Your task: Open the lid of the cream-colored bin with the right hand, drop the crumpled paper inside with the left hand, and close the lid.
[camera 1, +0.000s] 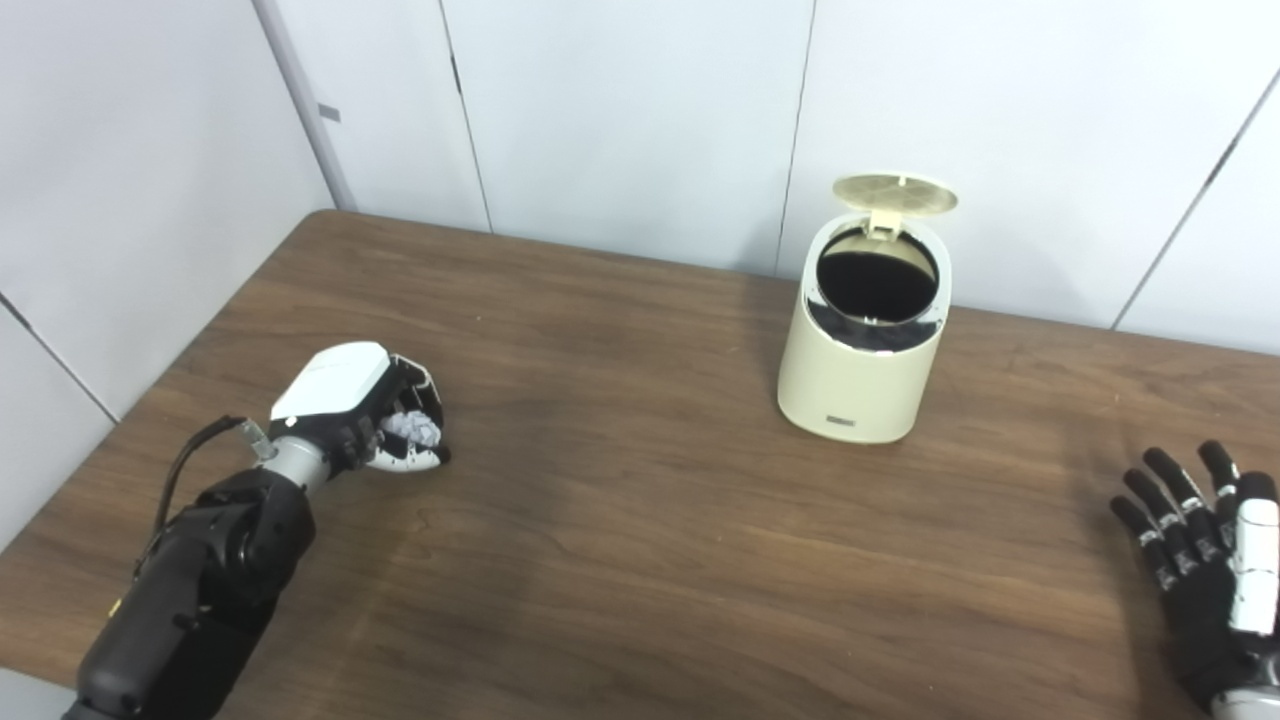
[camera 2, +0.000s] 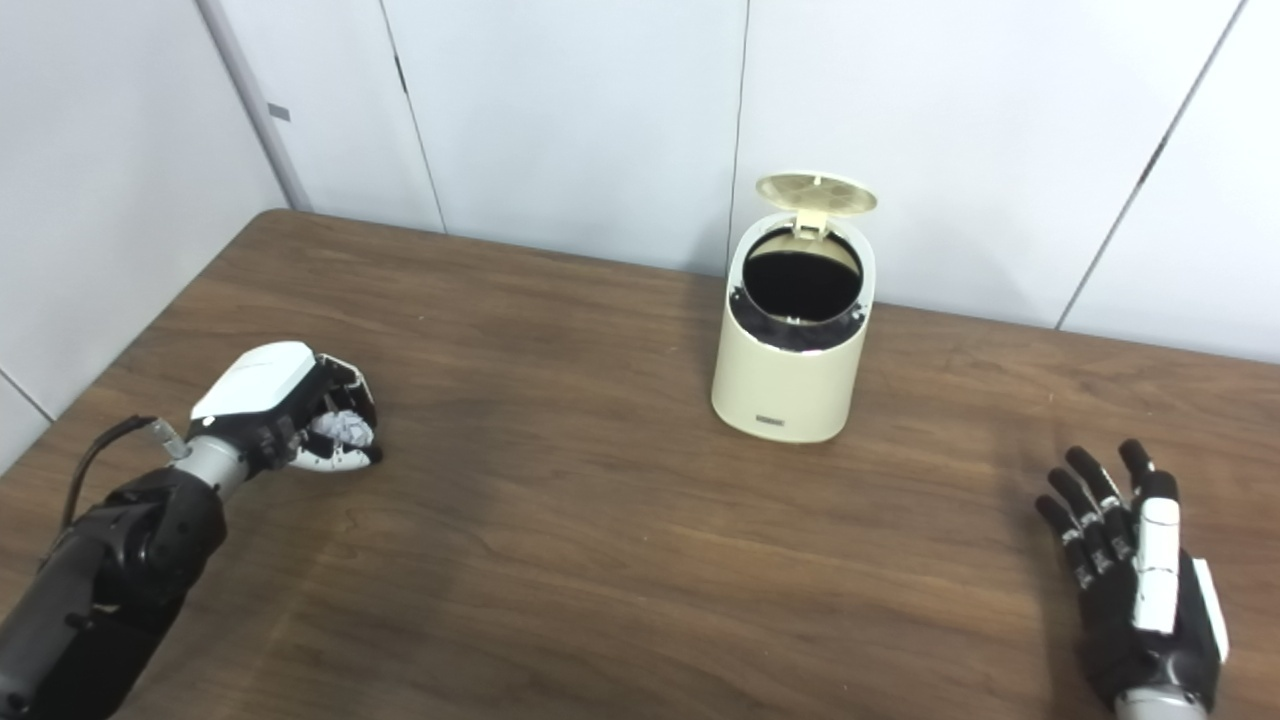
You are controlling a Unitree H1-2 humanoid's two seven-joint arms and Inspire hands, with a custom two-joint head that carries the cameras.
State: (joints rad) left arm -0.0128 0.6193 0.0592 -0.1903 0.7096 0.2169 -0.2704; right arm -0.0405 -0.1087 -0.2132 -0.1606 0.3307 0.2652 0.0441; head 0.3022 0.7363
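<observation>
The cream-colored bin [camera 1: 858,385] stands at the back centre-right of the table, its round lid [camera 1: 895,194] swung up and back so the dark inside shows. At the left, my left hand [camera 1: 365,410] rests on the table with its fingers curled around the white crumpled paper [camera 1: 412,431]. My right hand [camera 1: 1205,560] is raised above the table at the front right, palm up, fingers spread and holding nothing, well away from the bin.
The brown wooden table [camera 1: 640,520] runs up to white wall panels [camera 1: 620,110] behind the bin. Its left edge slants close past my left arm [camera 1: 190,590].
</observation>
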